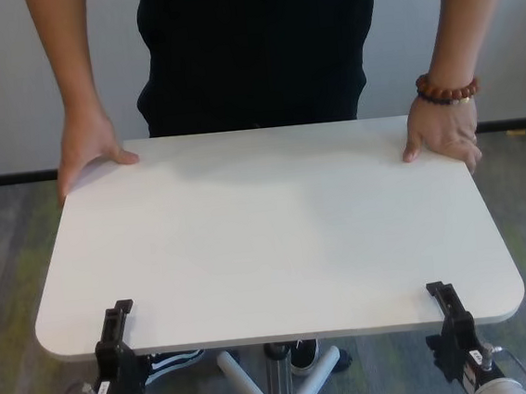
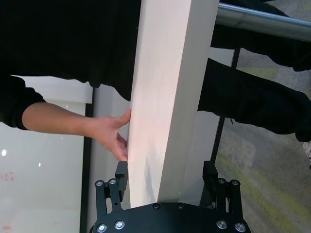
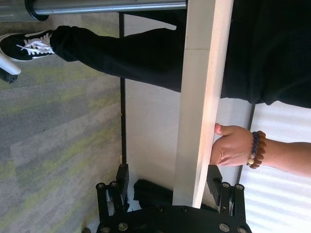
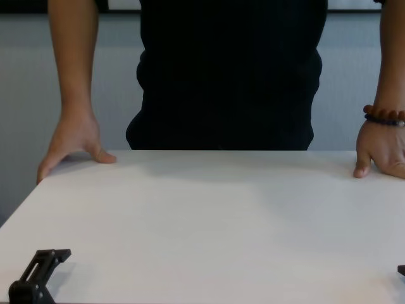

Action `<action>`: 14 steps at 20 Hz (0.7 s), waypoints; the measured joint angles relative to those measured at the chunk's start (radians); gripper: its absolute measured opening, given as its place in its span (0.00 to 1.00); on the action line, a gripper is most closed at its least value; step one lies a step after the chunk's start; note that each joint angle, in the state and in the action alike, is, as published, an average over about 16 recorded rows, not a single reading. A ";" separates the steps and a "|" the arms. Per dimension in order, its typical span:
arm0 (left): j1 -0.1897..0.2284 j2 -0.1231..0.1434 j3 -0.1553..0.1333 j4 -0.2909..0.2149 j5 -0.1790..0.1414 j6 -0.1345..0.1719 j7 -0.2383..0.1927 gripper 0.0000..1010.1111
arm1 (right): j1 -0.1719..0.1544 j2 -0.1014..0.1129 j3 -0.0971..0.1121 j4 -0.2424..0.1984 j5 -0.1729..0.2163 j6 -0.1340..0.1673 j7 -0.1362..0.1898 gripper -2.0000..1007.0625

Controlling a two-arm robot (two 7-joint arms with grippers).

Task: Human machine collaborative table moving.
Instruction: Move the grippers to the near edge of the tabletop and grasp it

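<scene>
Both wide claws, left claw (image 1: 117,325) and right claw (image 1: 446,302), straddle the bench (image 1: 276,238) near edge; the human (image 1: 258,48) grips its far corners, moving not yet evident.

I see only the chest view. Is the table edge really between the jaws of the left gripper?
Observer: Yes. The left wrist view shows the left gripper straddling the table edge, jaws open, not clamped.
Operator: And the right one?
Observer: The right gripper straddles it too, jaws open, with a gap beneath the table.
Operator: Is anything under the table?
Observer: A black sneaker stands on the floor near the metal post.
</scene>
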 joint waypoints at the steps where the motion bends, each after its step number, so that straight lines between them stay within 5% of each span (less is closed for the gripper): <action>1: 0.000 0.000 0.000 0.000 0.000 0.000 0.000 0.99 | 0.000 -0.002 0.002 0.003 -0.003 -0.001 -0.002 1.00; 14: 0.000 0.000 0.000 0.000 0.000 0.000 0.000 0.99 | 0.004 -0.030 0.029 0.035 -0.030 -0.025 -0.026 1.00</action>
